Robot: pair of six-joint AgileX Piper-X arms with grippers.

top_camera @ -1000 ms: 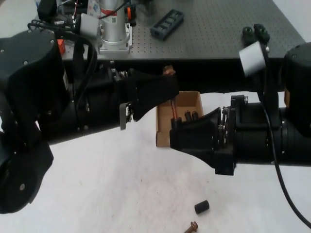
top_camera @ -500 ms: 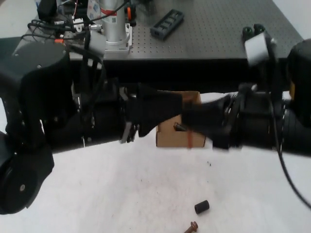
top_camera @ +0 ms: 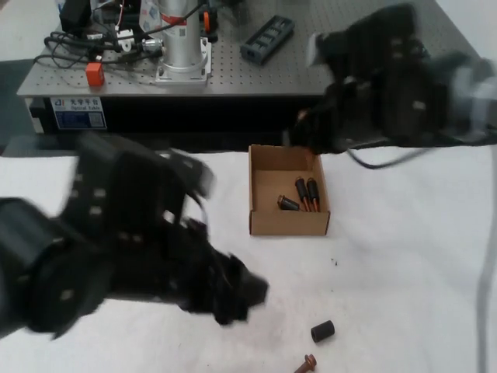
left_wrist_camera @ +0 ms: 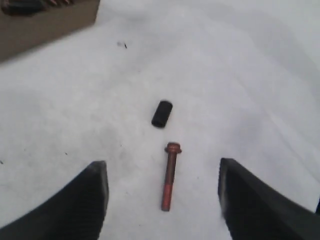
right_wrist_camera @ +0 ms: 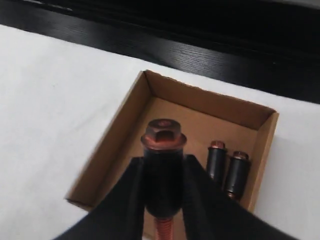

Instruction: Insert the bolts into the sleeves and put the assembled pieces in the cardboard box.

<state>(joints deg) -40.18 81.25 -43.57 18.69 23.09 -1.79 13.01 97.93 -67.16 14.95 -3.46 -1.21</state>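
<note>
My right gripper is shut on a black sleeve with a copper bolt through it, held above the cardboard box. Two assembled pieces lie side by side in the box, and the high view shows a third piece next to them. My left gripper is open well above the white cloth. A loose copper bolt lies on the cloth below and beyond its fingers, with a loose black sleeve just beyond the bolt's head. In the high view this sleeve and bolt lie near the front edge.
The cardboard box stands on the white cloth, against the black perforated bench. That bench carries a metal post, cables and a dark tray. The left arm covers the front left, and the right arm hangs at the back right.
Both arms have left their meeting point over the box. The left arm has swung down to the front near the loose bolt. The right arm has pulled back and up.
</note>
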